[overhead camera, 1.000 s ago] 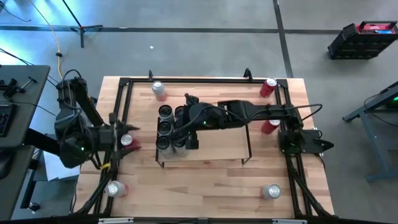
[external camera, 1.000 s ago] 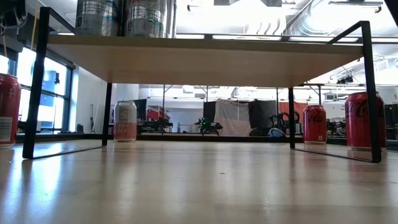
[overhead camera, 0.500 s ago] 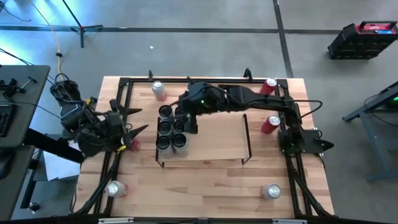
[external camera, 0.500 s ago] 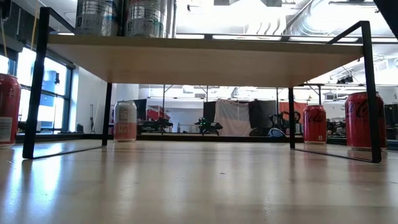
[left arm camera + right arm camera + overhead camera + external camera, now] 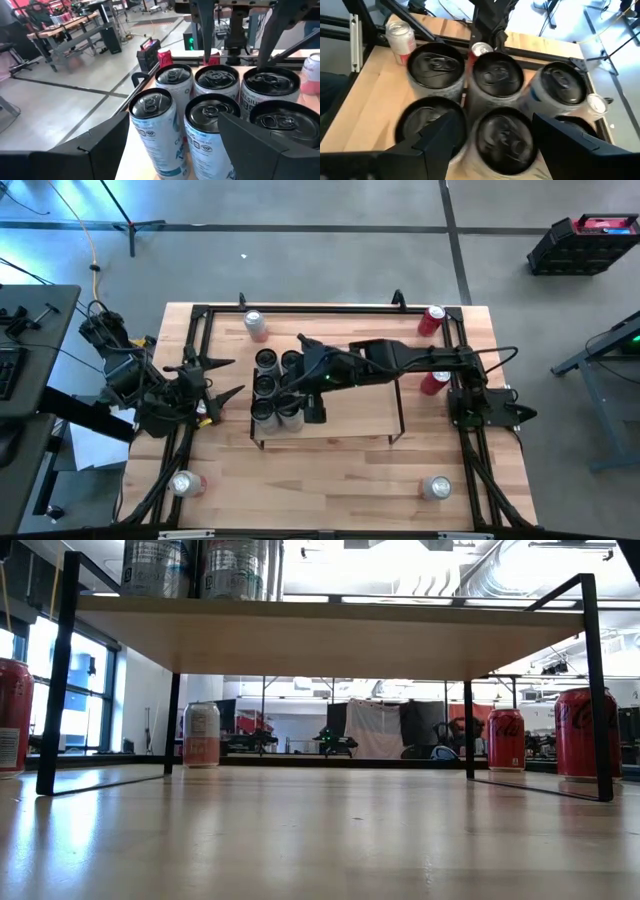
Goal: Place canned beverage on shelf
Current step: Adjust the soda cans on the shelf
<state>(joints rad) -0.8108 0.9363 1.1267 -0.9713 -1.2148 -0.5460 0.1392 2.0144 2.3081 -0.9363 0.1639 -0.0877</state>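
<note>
Low light-wood shelf (image 5: 345, 405) with thin black wire end frames sits mid-counter (image 5: 330, 480). Six pale cans with dark tops (image 5: 266, 385) stand clustered at the shelf's left end, two rows of three. Right claw (image 5: 300, 402) is over the cluster, fingers closed around a can top. Left claw (image 5: 222, 377) at the counter's left edge, just beside the shelf's left end, fingers spread, empty, facing the cans. Red cans (image 5: 432, 320) stand at the counter's right edge; silver-topped cans (image 5: 436, 487) near the front corners.

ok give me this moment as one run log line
left gripper: open, empty, beside shelf | right gripper: closed around a can top in cluster on shelf | loose cans on table: not yet shelved
</note>
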